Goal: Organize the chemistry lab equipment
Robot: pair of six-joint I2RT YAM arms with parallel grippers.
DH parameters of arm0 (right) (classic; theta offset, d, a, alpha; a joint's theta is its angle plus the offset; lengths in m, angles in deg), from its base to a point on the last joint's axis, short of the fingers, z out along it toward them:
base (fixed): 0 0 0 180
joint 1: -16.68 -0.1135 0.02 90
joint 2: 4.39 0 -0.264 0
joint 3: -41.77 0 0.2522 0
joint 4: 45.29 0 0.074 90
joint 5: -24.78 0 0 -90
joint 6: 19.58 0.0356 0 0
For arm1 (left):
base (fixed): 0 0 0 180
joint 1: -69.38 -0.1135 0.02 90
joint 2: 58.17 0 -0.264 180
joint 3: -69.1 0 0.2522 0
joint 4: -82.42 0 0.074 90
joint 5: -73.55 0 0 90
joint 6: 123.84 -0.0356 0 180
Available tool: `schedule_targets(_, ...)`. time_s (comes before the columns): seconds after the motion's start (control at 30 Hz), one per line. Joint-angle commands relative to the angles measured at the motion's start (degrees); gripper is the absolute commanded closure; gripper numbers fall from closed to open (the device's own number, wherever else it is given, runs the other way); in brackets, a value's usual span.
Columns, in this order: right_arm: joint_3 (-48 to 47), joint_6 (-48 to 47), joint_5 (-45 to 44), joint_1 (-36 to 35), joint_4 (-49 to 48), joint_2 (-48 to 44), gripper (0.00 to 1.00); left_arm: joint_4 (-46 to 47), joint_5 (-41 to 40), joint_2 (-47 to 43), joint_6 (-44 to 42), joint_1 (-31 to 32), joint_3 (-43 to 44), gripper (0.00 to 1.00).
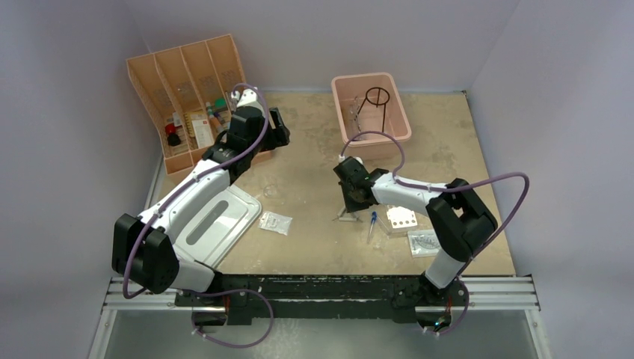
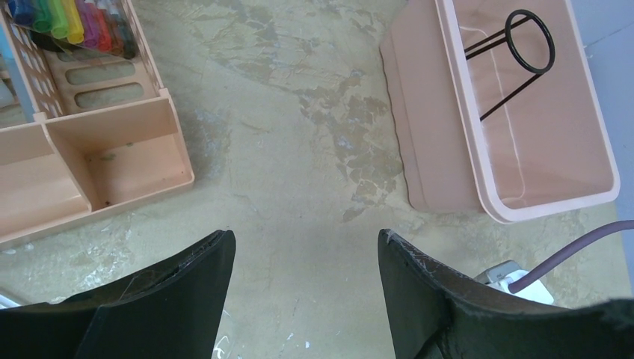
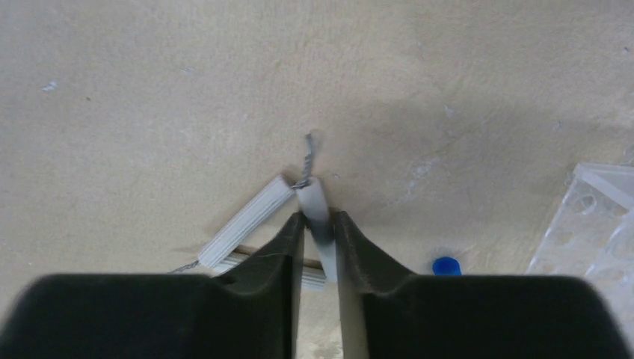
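The right claw (image 3: 319, 221) is pinching one white ribbed sleeve of a wire triangle (image 3: 247, 217) low over the middle of the worktop (image 1: 314, 172). Its jaws are narrow on the sleeve, at a corner, probably so the flat frame tips up for lifting. The left claw (image 2: 306, 239) is hanging wide and empty between the orange divided tray (image 1: 142, 75) and the pink tub (image 1: 371, 77), likely parked clear. The black wire ring tripod (image 1: 377, 97) is lying in the tub. The blue-tipped dropper (image 1: 372, 223), clear well rack (image 1: 401, 219) and a clear packet (image 1: 423, 241) are waiting near right.
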Motion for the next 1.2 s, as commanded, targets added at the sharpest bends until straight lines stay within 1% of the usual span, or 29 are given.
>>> schedule_targets(0.0, 0.38, -1.36, 1.84, 0.14, -2.62, 2.64, 0.84, 0.71, -1.20, -1.61, -1.39, -0.08, 2.00, 0.31)
schedule_targets(0.03, -0.11, -1.64, 1.57, 0.14, -2.75, 2.85, 0.90, 0.71, -1.24, -1.55, -1.41, -0.08, 2.01, 0.31)
schedule_targets(0.1, -1.15, -2.74, 1.55, 0.14, -3.57, 2.66, 0.97, 0.72, -1.41, -1.52, -1.49, -0.08, 2.08, 0.31)
schedule_targets(0.2, -3.40, -6.91, 5.72, 0.13, -5.40, 0.37, 1.00, -0.24, -1.08, -1.14, -1.55, -0.08, 3.19, 0.32)
schedule_targets(0.3, -7.30, -9.90, 8.05, 0.12, -5.12, -3.00, 1.00, -0.90, -0.28, -1.11, -1.55, -0.10, 4.49, 0.33)
schedule_targets(0.47, -14.50, -12.25, 7.54, 2.22, -4.31, -7.36, 1.00, -1.21, -2.36, -2.05, -1.35, -0.08, 6.07, 0.33)
schedule_targets(0.63, -19.96, -13.26, 6.70, 8.39, -4.62, -11.12, 1.00, -3.74, -8.59, -3.07, -0.16, -0.08, 9.22, 0.33)
schedule_targets(0.77, -25.08, -15.68, 4.28, 13.05, -5.00, -12.99, 1.00, -2.38, -8.14, -3.37, 0.44, -0.08, 9.99, 0.33)
schedule_targets(0.93, -31.44, -18.07, 4.80, 19.10, -4.54, -10.03, 1.00, -0.64, -7.13, -2.31, 1.63, -0.08, 10.05, 0.33)
schedule_targets(1.03, -34.82, -19.53, 4.69, 21.08, -4.00, -5.74, 1.00, -0.35, -6.51, -1.76, 1.97, -0.08, 10.09, 0.33)
schedule_targets(1.17, -39.16, -19.12, 5.34, 23.08, -3.12, 1.28, 1.00, -0.56, -6.39, -1.04, 1.81, -0.08, 10.39, 0.34)
